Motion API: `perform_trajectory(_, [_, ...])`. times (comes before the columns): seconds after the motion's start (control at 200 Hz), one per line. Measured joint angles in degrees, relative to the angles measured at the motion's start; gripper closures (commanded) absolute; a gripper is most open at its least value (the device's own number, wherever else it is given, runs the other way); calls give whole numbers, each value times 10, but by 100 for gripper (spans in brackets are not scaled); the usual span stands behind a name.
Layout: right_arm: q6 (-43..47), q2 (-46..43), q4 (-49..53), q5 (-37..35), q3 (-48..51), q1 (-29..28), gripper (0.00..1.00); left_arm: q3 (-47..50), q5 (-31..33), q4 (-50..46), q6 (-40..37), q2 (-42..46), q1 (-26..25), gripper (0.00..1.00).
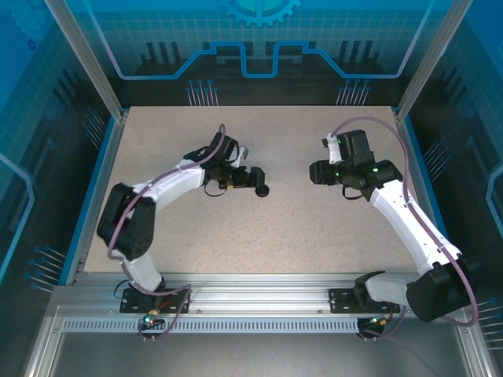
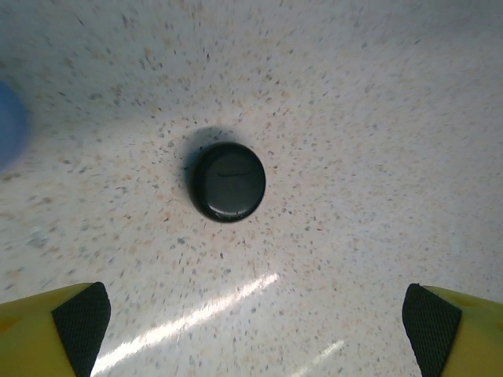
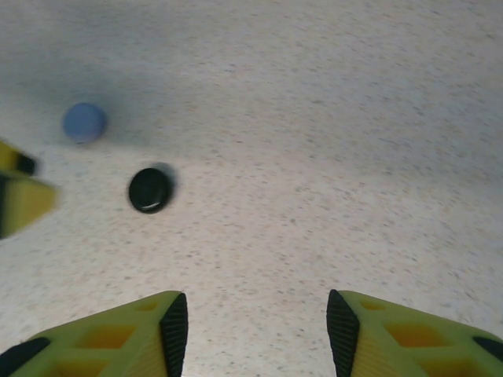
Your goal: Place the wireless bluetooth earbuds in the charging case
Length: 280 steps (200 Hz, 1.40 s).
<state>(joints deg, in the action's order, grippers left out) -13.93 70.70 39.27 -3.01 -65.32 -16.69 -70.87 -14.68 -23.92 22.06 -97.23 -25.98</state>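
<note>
One charging case [image 2: 227, 181], ahead of spread left claw [image 2: 255, 323]

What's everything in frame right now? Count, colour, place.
charging case: one, black, round, mid-table, untouched.
small round object: one, blue, blurred, on the table near the case, apart from it.
table: one, speckled beige.
enclosure panels: blue, around the table.
left gripper: one, yellow fingers with black pads, open, above the case.
right gripper: one, same colours, open, empty, over bare table right of the case.
</note>
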Motion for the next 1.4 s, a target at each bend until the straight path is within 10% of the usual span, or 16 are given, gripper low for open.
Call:
perform_trajectory(0.33, [1,-51,-110,-135,152,52,26,115,161,-9,-37,189,31,1])
perform_trajectory(0.695, [65,-51,-362,-127,338,114,22,289,303,109,-142,242,104,1])
perform_trajectory(1.401, [129,105,-719,-44,398,120,20,496,133,663,-250,127,262,1])
